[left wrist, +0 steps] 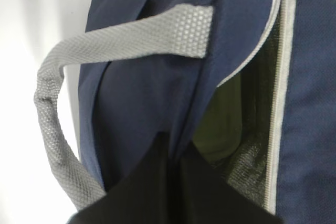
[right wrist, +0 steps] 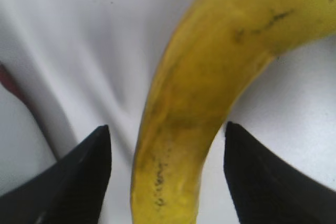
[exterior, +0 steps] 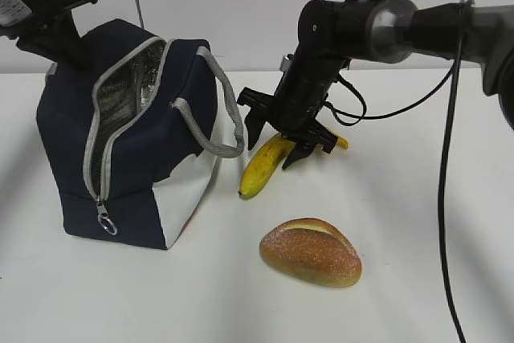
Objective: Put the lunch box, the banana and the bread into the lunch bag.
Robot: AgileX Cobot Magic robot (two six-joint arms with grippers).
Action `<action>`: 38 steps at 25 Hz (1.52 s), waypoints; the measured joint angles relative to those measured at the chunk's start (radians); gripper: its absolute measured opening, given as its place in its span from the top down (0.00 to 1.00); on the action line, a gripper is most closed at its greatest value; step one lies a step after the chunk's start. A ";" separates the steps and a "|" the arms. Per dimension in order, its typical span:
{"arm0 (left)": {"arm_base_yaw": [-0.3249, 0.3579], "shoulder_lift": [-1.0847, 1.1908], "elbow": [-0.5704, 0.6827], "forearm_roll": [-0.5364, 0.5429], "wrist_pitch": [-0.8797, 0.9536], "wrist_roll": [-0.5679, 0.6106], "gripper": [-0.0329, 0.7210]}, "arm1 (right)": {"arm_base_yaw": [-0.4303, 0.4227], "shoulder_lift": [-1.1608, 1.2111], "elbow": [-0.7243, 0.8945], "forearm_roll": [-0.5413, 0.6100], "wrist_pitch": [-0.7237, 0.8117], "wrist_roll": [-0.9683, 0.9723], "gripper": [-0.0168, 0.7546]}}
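White tabletop [exterior: 418, 279] against a pale wall is carrying everything, and the lunch bag [exterior: 136, 134] is sitting as the big landmark, unzipped with its silver lining showing. Up at the bag's far top corner the left gripper [left wrist: 176, 156] is pinching the navy fabric, fingers together on it. Just right of the bag the right gripper [exterior: 281, 146] is hanging with fingers spread either side of the banana [exterior: 263, 165], not squeezing it yet. Bread [exterior: 311, 251] is lying in front of the banana, further from the bag. Something sage-green is showing inside the bag, can't tell what.
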 joint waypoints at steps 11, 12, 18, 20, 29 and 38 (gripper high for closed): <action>0.000 0.000 0.000 0.000 0.000 0.000 0.96 | 0.000 0.015 0.000 0.015 -0.026 -0.032 0.59; 0.000 0.000 0.000 0.000 0.000 0.000 0.96 | 0.000 0.015 -0.004 0.013 -0.015 -0.043 0.59; 0.000 0.000 0.000 0.000 0.000 0.000 0.96 | 0.000 0.020 -0.106 -0.128 0.179 -0.148 0.59; 0.000 0.000 0.000 -0.003 -0.001 0.000 0.96 | 0.000 0.020 -0.177 -0.192 0.238 -0.202 0.59; 0.000 0.000 0.000 -0.037 -0.001 0.000 0.96 | 0.000 -0.030 -0.504 -0.208 0.280 -0.411 0.59; 0.000 0.000 0.000 -0.041 -0.004 0.000 0.96 | 0.002 -0.101 -0.586 0.272 0.292 -0.513 0.59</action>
